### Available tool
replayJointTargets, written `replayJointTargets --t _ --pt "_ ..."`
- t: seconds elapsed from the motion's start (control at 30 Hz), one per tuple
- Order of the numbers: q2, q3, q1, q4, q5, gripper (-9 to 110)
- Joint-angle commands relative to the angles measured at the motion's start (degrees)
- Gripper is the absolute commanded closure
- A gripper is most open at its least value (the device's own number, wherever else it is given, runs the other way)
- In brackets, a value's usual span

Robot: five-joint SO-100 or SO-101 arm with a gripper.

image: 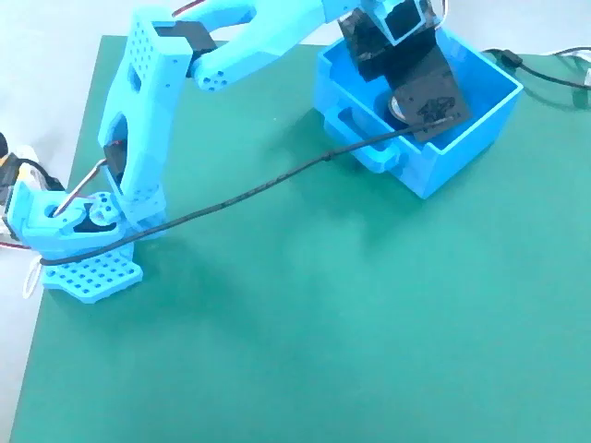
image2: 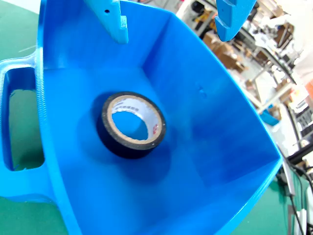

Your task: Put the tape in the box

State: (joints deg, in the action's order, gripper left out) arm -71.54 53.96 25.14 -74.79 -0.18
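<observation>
While the arm [image: 148, 120] reaches across the green tabletop [image: 323, 323], its gripper [image2: 171, 19] hangs over the box [image2: 220, 147]; the fingers [image2: 115, 19] are spread apart, grasping nothing; the tape [image2: 132, 125] lies flat on the box floor, apart from both fingers.

Bright, even light overall. The fixed view is soft and slightly washed out, with faint shadows on the green counter mat [image: 305, 314]. The wrist view is sharp nearby, its background blurred.
</observation>
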Motion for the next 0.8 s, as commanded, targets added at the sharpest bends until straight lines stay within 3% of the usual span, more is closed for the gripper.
replayJointTargets --t 0.0,0.77 --pt "-5.2 -5.0 -1.4 -1.8 -0.3 77" --pt "-35.5 -3.1 -21.7 -24.5 -0.5 77"
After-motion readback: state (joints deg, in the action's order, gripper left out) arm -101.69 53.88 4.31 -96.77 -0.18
